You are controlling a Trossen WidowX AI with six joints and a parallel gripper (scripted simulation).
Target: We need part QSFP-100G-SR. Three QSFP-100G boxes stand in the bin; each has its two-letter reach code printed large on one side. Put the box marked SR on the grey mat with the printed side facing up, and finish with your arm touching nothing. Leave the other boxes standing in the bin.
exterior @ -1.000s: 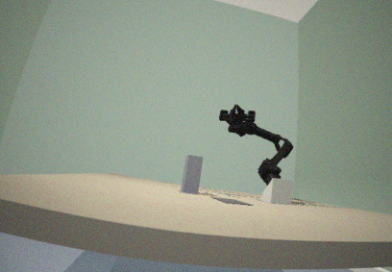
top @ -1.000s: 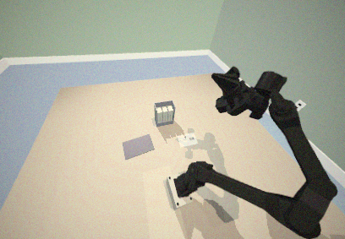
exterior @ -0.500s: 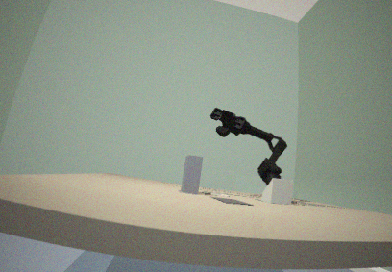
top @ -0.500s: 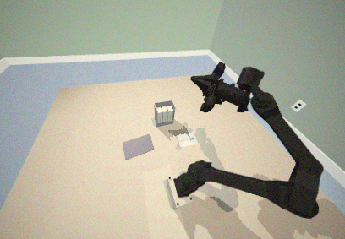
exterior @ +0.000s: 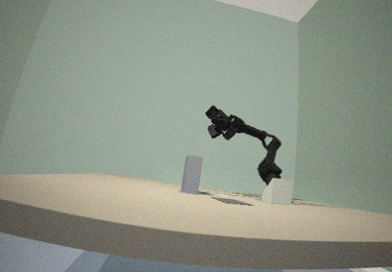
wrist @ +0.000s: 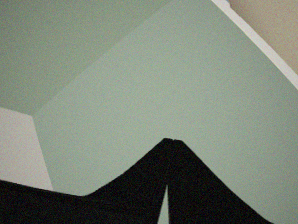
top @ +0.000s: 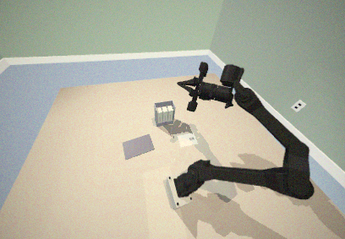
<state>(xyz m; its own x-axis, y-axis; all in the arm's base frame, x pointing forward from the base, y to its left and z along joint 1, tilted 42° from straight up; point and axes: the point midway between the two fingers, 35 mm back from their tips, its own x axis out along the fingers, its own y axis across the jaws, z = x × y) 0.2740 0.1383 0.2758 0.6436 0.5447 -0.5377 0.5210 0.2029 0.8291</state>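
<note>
- No lettering can be read: the three pale QSFP-100G boxes [top: 165,114] are too small for me to make out their codes.
- A white card [top: 187,139] near the middle of the top view carries a small dark mark, too blurred to read.
- My arm [top: 275,127] [exterior: 253,131] rises from its white base [top: 172,197] [exterior: 283,191], bends at the right of the top view and reaches back toward the left, well above the tabletop [top: 84,149] [exterior: 120,213].
- In the top view my end effector [top: 178,83] [exterior: 215,121] [wrist: 170,148] points left, above and to the right of the bin [top: 156,119] [exterior: 192,175] in the frame; the wrist view looks toward the green walls.
- My fingers are drawn together, tips meeting at the lower centre of the wrist view, with nothing held between them.
- I touch neither the bin nor the boxes.
- The SR box is among the three standing side by side in the bin, at the centre of the top view; which one, I cannot tell.
- The grey mat [top: 138,146] [exterior: 233,201] lies flat, lower left of the bin in the top view.
</note>
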